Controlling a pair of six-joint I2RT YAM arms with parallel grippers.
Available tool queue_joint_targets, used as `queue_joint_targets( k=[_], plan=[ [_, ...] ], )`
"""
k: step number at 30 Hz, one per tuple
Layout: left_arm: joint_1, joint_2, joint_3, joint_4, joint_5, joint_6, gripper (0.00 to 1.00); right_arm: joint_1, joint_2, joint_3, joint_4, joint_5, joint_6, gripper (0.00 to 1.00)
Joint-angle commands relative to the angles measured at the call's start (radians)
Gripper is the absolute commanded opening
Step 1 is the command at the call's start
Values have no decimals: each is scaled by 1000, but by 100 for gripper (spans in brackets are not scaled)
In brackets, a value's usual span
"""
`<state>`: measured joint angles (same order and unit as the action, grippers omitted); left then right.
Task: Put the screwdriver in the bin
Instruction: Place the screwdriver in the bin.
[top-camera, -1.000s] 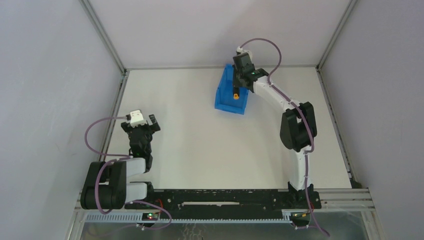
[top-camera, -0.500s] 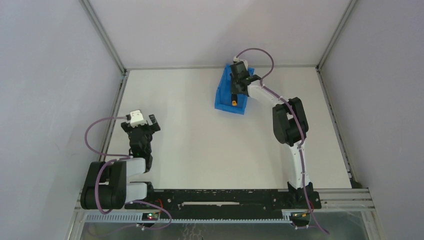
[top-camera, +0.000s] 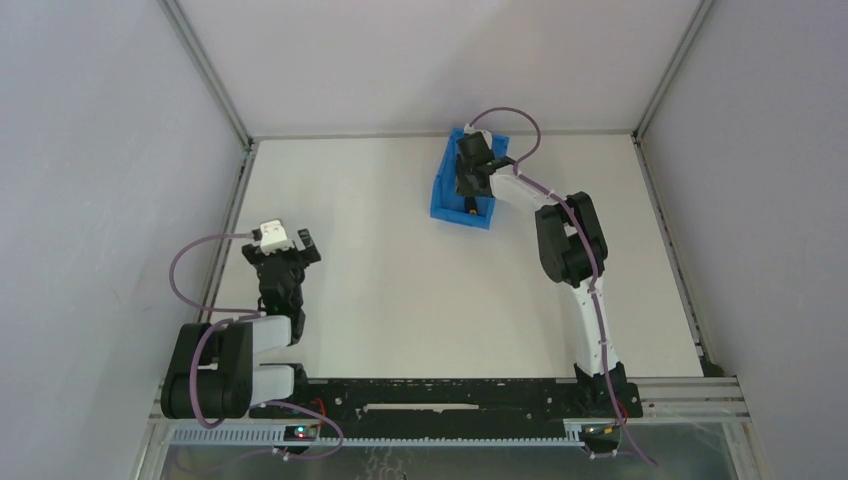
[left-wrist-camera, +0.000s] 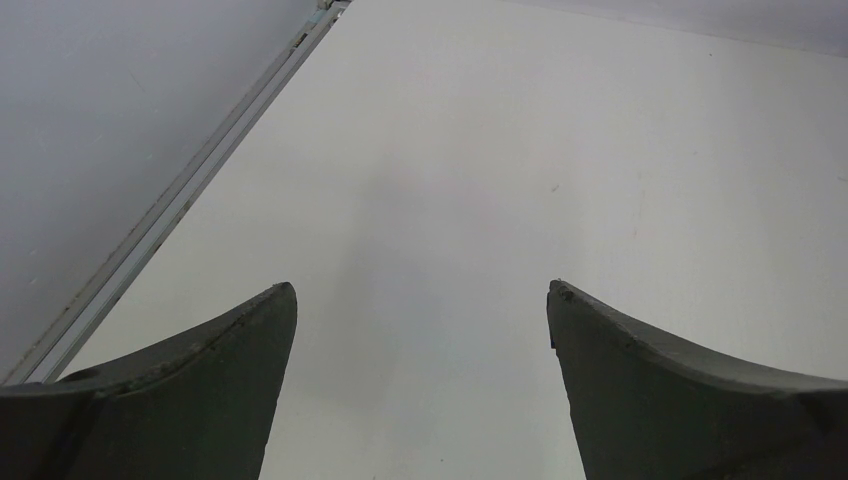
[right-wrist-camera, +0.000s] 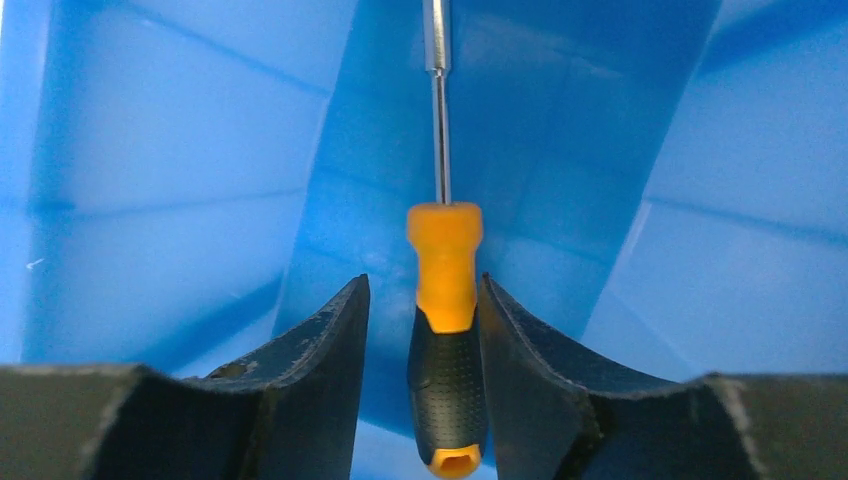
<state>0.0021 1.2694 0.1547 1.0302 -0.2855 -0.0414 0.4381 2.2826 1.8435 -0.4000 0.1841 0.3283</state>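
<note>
Screwdriver (right-wrist-camera: 446, 300) is sitting inside the bin (right-wrist-camera: 150, 200) toward twelve o'clock on the table (top-camera: 400, 290), the right gripper (right-wrist-camera: 424, 285) straddling its handle with jaws slightly parted, not clamping, so the release seems to be happening and a clean lift-out is coming next.

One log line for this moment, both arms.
right gripper: open, inside bin, fingers either side of screwdriver handle, gap on one side | left gripper: open, over bare table
</note>
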Motion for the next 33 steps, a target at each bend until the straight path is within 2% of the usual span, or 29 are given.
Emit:
queue_joint_targets(
  k=[1,13,27,33],
  plan=[
    [-5,-8,37,31,-14,25,100,-2,-17,59,15,14,13,54],
    [-5,-8,38,31,-14,25,100,28,-106,62,4,51,6,74],
    [-5,-8,37,31,-14,25,100,53,-199,147,-85,79,-15,78],
    [-5,-8,37,32,-14,25,100,59,-217,252,-157,84,-35,86]
  ],
)
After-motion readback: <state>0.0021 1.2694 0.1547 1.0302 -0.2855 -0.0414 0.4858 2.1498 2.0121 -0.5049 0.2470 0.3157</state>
